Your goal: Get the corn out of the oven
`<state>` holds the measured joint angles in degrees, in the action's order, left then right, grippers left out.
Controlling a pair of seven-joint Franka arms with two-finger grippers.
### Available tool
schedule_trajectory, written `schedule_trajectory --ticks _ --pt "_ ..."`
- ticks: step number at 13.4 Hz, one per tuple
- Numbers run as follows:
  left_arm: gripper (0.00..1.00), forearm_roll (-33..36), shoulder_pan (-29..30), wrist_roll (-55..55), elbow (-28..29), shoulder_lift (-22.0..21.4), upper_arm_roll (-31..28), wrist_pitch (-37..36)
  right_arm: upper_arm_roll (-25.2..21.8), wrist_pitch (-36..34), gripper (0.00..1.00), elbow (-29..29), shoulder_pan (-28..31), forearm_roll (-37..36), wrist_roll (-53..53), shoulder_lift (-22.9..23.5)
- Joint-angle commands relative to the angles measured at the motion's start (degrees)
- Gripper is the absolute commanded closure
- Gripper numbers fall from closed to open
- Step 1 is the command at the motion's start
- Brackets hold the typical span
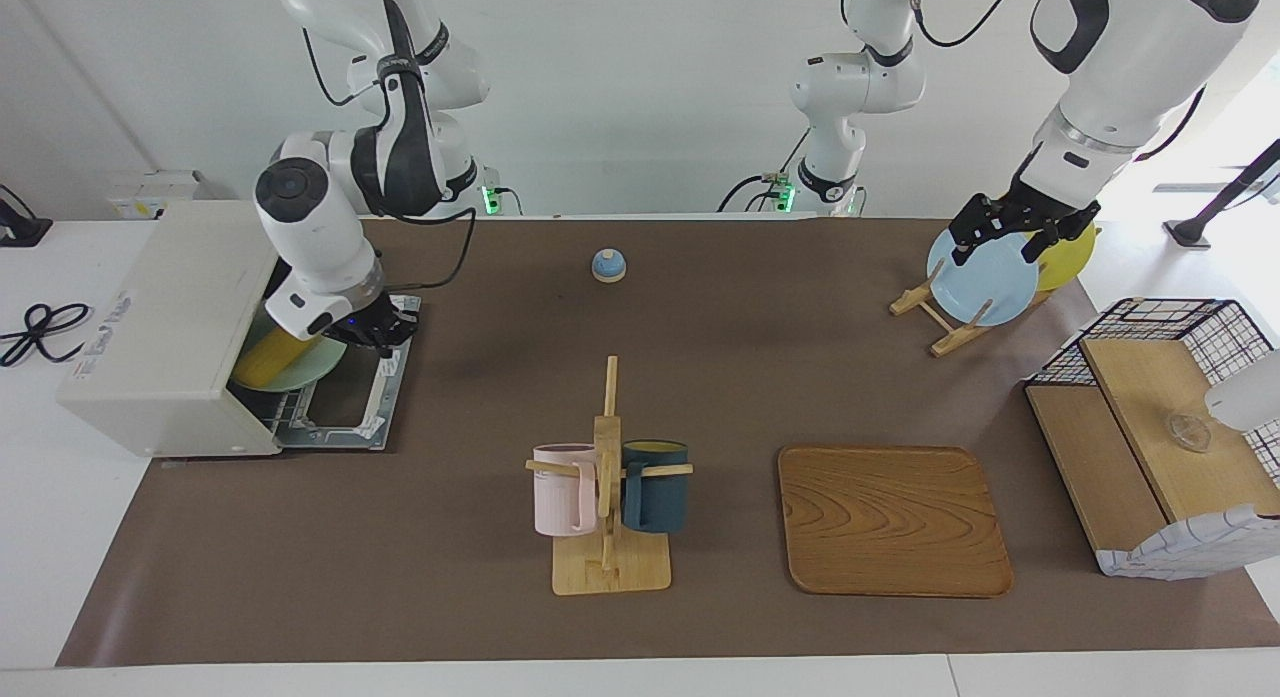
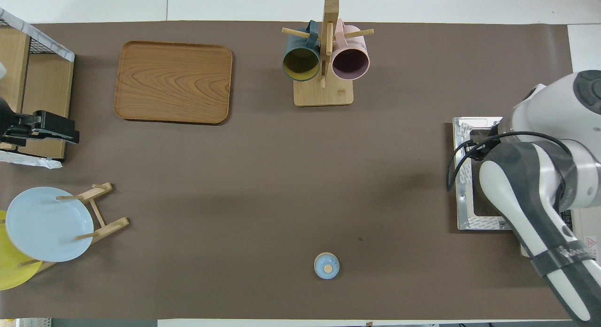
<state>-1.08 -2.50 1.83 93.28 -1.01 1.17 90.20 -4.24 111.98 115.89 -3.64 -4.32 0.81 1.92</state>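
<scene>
I have the right gripper (image 1: 375, 332) at the mouth of the oven (image 1: 160, 327), fingers closed, on what I can't make out; the corn (image 1: 270, 359) lies just inside on a pale plate (image 1: 310, 369), pointing outward; the left gripper (image 1: 1010, 232) waits open beside the plate rack (image 1: 935, 322).

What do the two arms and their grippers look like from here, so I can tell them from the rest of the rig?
Both arms are glossy white with rounded joints, dark grey panels and round dark caps. Black cables loop along them; green lights glow at their bases. The right gripper and left gripper are black, with linked two-finger mechanisms.
</scene>
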Motion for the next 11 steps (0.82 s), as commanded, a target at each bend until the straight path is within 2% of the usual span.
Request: schedule_trajectory --ticks 1,3,4,7,8,10,11 --pt "0.00 1.08 0.30 0.46 0.76 -0.40 0.32 0.86 0.37 0.95 1.00 4.58 5.20 -1.05 2.78 -2.08" --pt "0.00 1.08 0.30 0.37 0.85 -0.49 0.32 0.94 0.29 6.11 0.99 8.98 5.92 -0.96 3.58 -3.32" --pt "0.00 1.08 0.13 0.46 0.76 -0.40 0.32 0.94 0.37 7.45 0.93 10.22 6.45 -0.96 3.59 -3.76" --pt "0.00 1.08 -0.22 0.37 0.85 -0.49 0.24 0.94 0.46 7.55 0.76 10.14 6.01 -0.61 3.24 -3.76" --pt "0.00 1.08 -0.22 0.37 0.85 -0.49 0.24 0.94 0.46 7.55 0.75 10.05 5.92 -0.43 3.15 -3.76" --pt "0.00 1.08 -0.22 0.46 0.85 -0.49 0.24 0.94 0.46 7.55 0.63 10.05 6.01 -0.26 3.41 -3.76" --pt "0.00 1.08 -0.31 0.46 0.85 -0.49 0.32 0.94 0.46 7.55 0.63 10.23 6.19 -0.17 3.58 -3.76"
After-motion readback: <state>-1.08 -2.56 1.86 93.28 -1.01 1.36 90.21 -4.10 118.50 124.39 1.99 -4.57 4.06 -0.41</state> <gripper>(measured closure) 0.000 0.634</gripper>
